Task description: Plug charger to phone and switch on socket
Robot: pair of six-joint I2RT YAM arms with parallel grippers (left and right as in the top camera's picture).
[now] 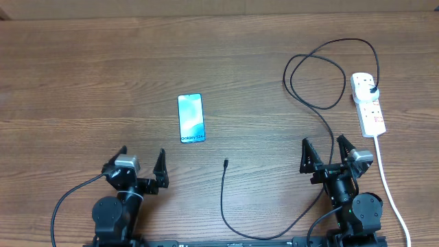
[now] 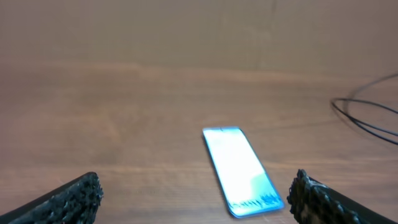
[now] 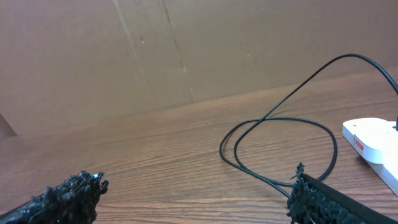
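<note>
We judge the task barely begun; the phone [image 1: 191, 118] lies lit, left of centre, unplugged; the charger [image 1: 221, 192] has its tip loose on the table to the right, its plug already in the socket [image 1: 368, 103] far right; the left gripper [image 1: 142, 155] and right gripper [image 1: 323, 147] hang spread, empty.

Your left gripper [image 1: 142, 156] sits at seven o'clock and your right gripper [image 1: 323, 147] at five, both pointing toward twelve, fingers [image 1: 160, 168] spread wide.
</note>
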